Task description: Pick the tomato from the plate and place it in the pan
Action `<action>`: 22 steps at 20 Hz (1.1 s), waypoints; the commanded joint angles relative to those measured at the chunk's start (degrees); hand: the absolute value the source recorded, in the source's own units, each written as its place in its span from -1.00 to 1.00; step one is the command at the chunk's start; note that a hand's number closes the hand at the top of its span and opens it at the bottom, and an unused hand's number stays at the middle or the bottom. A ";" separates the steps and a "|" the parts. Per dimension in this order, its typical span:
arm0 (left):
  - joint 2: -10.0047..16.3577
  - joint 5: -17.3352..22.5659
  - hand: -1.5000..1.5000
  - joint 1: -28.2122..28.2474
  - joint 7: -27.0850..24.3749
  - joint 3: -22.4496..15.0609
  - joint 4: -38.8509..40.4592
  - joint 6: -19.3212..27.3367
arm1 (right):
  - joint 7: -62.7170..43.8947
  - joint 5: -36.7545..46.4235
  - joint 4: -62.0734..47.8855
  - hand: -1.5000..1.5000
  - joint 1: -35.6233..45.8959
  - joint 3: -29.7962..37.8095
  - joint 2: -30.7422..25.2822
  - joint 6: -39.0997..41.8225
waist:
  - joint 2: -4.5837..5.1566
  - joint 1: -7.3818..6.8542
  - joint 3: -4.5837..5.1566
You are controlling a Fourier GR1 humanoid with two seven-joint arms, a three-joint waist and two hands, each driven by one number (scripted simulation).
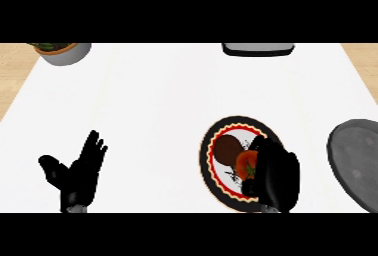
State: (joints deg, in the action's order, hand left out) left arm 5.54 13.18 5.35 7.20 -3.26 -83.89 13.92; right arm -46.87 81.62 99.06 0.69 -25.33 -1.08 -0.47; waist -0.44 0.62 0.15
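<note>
**Right hand over the tomato, pan waiting to the right**

At the far left my left hand (77, 175) rests open near the lower edge, fingers (93, 150) spread and pointing up, holding nothing. I would leave it there. Far up in the left corner a grey pot (65, 54) stands on the white tabletop (148, 110), well apart from the work.

Moving right, the plate (204, 165) with its red and black rim carries a brown round patch (227, 147) and, just beside it, the tomato (245, 161), which sits on the plate. My right hand (279, 177) lies over the right part of the plate, touching or covering the tomato's right side. Whether it has closed round the tomato I cannot tell, because the black hand hides that side. A dark object (256, 48) sits at the far edge, out of the way.

At the right edge is the grey pan (358, 160), near the plate but apart from it.

I judge the grasp to be the step in hand. I would make sure the tomato is enclosed from both sides before lifting. Then I would raise it straight up clear of the plate's rim and carry it right until it is well over the pan's middle.
</note>
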 commanded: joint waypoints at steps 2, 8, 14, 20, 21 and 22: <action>0.53 0.76 0.00 -1.09 -0.73 1.06 1.91 -1.45 | -7.84 11.07 12.82 1.00 -0.90 -2.54 -0.88 -0.05 | 0.01 0.51 -0.06; -0.58 -0.41 0.00 0.86 -0.73 -0.39 0.27 -1.38 | -13.35 11.83 20.62 1.00 2.01 -1.01 1.05 6.72 | 0.34 -0.60 -0.14; -0.13 -0.94 0.00 -0.56 1.07 0.79 -1.25 -0.11 | -4.73 0.02 18.21 1.00 3.47 15.34 -1.69 0.56 | 0.48 -0.80 -0.19; -1.54 -1.33 0.00 -0.07 -1.37 0.38 0.81 -1.58 | 1.86 -4.49 14.54 1.00 1.07 23.60 -5.61 -6.23 | 0.46 -0.67 -0.16; -0.21 -0.27 0.00 -1.34 2.40 1.24 -0.86 -1.31 | 4.54 -8.81 12.27 1.00 2.81 30.26 -9.50 -6.41 | 0.52 -0.69 -0.19; 0.60 0.61 0.00 -1.28 0.22 2.62 1.28 -3.01 | 6.96 -10.80 9.39 1.00 2.22 32.95 -11.59 -7.73 | 0.58 -0.66 -0.20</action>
State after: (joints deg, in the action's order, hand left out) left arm 5.46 12.89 4.55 7.98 -1.90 -83.94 12.27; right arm -45.37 75.69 115.00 2.52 -1.07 -7.94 -3.45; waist 0.03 0.00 -0.02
